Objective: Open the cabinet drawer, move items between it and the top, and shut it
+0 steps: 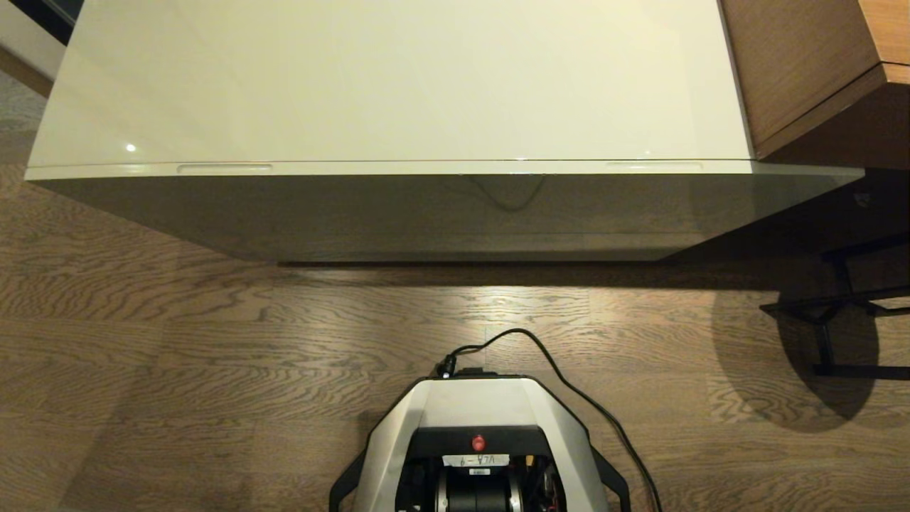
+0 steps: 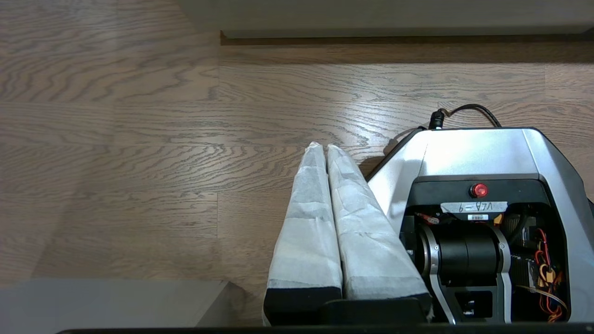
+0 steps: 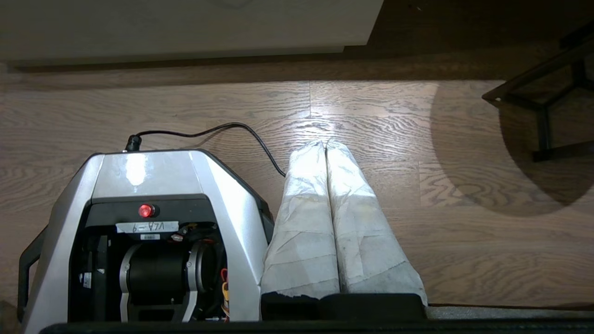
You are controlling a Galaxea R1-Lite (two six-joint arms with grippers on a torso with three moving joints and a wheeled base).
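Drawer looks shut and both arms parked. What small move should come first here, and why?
Probably bring one arm up toward a slot at the front edge of the closed cabinet drawer. The top is bare, and the left gripper and right gripper hang shut, empty, over the floor beside the base.

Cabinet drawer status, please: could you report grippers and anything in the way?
Left gripper, right gripper shut, empty, parked over floor. Cabinet drawer closed; top bare. Nothing in the way.
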